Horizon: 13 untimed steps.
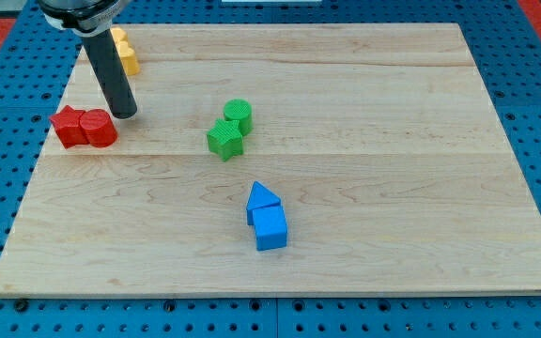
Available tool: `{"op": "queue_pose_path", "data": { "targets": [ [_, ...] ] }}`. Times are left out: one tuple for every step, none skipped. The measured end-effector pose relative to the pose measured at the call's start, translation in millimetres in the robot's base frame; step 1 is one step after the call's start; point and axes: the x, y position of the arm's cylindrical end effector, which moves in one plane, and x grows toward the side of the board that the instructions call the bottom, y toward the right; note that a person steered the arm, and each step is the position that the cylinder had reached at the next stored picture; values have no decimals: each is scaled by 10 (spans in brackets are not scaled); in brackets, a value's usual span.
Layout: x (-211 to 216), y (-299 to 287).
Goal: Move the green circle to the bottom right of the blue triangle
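The green circle (239,115) stands near the board's middle, touching a green star (224,139) at its lower left. The blue triangle (262,197) lies below them, toward the view's bottom, with a blue cube (270,228) touching its lower side. My tip (125,114) rests on the board at the view's left, far left of the green circle and just above and to the right of the red blocks. It touches neither green nor blue block.
A red star (68,126) and a red cylinder (99,128) sit side by side at the left edge. A yellow block (125,52) lies at the top left, partly behind the rod. The wooden board (393,141) lies on a blue pegboard.
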Motion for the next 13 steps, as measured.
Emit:
{"op": "queue_pose_path", "data": {
  "targets": [
    [0,1],
    [0,1],
    [4,17],
    [4,17],
    [12,-2],
    [57,101],
    [144,180],
    [263,247],
    [370,435],
    [661,592],
    [962,653],
    [1466,1243],
    [1893,1305]
  ]
}}
